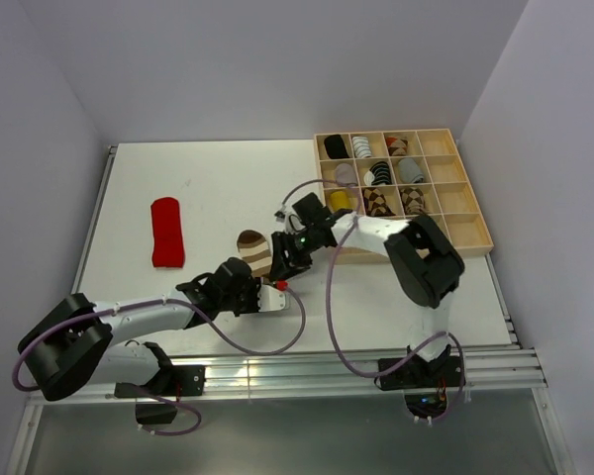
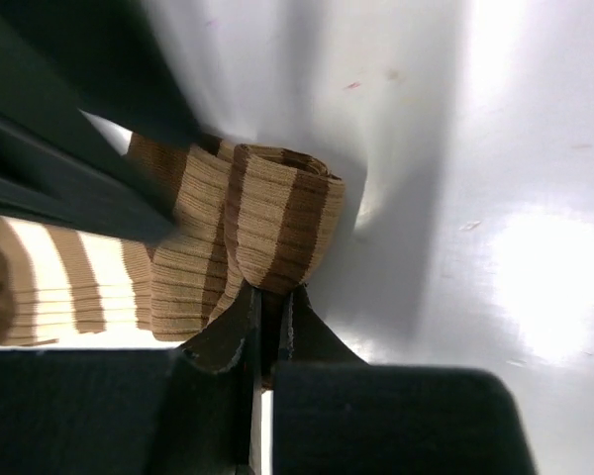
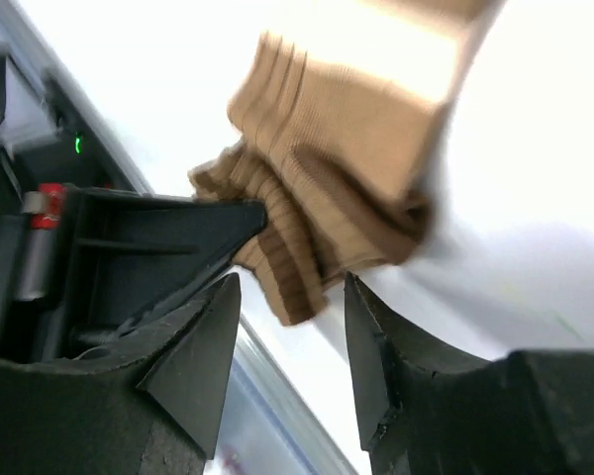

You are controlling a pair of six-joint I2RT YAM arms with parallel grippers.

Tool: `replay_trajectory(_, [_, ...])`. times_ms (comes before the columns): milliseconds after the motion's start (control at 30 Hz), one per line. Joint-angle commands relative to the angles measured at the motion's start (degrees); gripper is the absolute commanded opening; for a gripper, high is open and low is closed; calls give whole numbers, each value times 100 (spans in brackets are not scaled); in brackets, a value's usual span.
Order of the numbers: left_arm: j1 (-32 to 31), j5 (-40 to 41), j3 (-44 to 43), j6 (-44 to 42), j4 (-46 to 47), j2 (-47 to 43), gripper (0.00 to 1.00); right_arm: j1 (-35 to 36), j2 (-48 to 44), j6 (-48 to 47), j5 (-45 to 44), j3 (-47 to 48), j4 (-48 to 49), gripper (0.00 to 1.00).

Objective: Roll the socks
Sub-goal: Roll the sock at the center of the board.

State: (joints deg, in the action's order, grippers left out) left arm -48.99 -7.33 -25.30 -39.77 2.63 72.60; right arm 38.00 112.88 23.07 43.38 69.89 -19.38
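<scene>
Two loose socks: one red sock (image 1: 166, 233), one brown-and-cream striped sock (image 1: 254, 249). One wooden compartment tray (image 1: 467, 230), nine sock bundles (image 1: 378, 174) showing in it. Two robot arms (image 1: 144, 315).

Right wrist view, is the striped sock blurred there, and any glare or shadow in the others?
Right wrist: the striped sock is smeared and washed out toward the top, the dark fingers sharper. Left wrist: bright glare patches on the table, soft shadow right of the sock. Top external: evenly lit, sharp, faint shadows.
</scene>
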Motion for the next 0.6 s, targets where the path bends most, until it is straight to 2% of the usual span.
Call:
replay_trajectory(0, [100, -987, -300, 408, -912, -97, 0, -275, -1098, 294, -1163, -404, 663, 54])
replay_trajectory(133, [486, -1681, -572, 566, -1229, -97, 0, -486, -1970, 540, -1884, -1002, 839, 55])
replay_trajectory(300, [978, -2614, -1064, 470, -1888, 376, 0, -618, -3269, 646, -3077, -1915, 1137, 56])
replay_trajectory(433, [1619, -3474, -1879, 41, -2854, 1036, 0, -618, -4307, 620, -3720, -2698, 1462, 58])
replay_trajectory(467, [1743, -3859, -2047, -91, -3352, 1350, 0, -618, -4692, 515, -3705, -3030, 1585, 58])
replay_trajectory(533, [2041, -4117, -2547, -459, -3812, 1712, 0, -601, -5064, 418, -3609, -3366, 1910, 58])
replay_trajectory(567, [2104, -4318, -2715, -575, -4328, 2114, 0, -583, -5370, 304, -3521, -3637, 2068, 59])
